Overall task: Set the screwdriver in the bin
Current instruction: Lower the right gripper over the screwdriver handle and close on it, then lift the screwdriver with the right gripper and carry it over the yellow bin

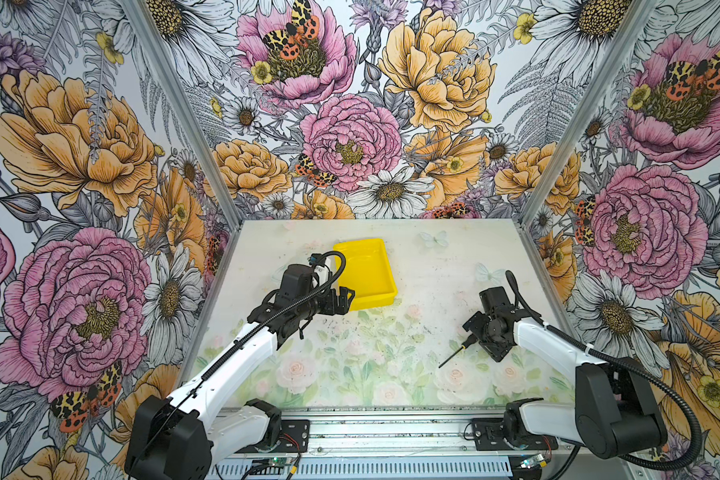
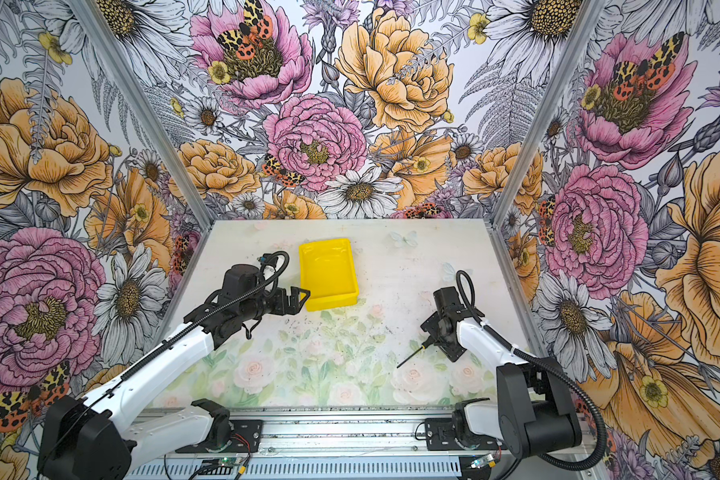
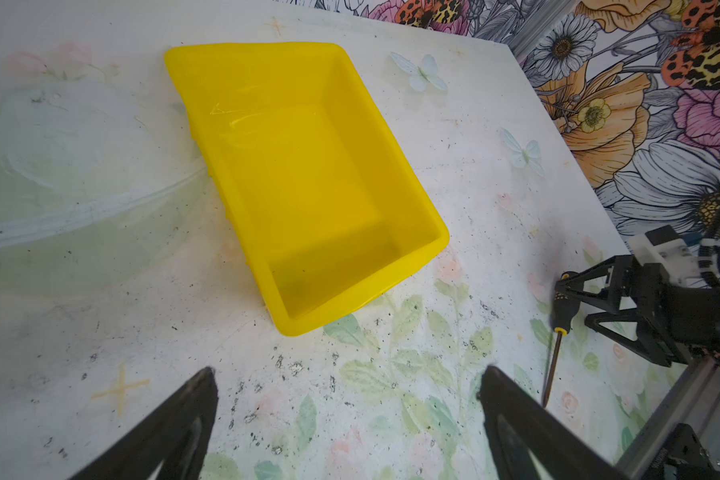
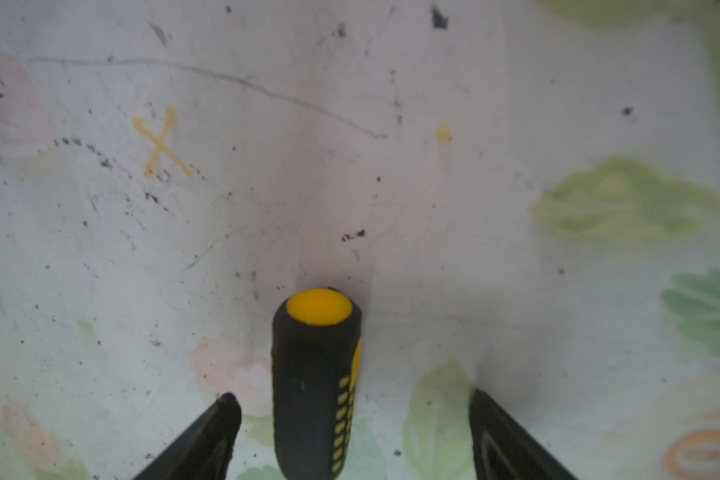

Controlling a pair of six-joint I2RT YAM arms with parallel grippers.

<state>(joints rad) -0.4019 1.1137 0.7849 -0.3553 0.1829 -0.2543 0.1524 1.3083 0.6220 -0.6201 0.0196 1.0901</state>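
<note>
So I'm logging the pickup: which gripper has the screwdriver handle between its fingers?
The right gripper: its open fingers straddle the screwdriver handle. The left gripper hovers by the bin.

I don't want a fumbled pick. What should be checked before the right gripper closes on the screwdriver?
1. Screwdriver handle between the right gripper fingers: ok.
2. Fingers touching the handle: not ok, gaps on both sides.
3. Handle centred: not ok, nearer one finger.
4. Bin empty: ok.
5. Left gripper clear of the bin: ok, open near its near corner.
6. Shaft flat on the table: cannot tell.
</note>
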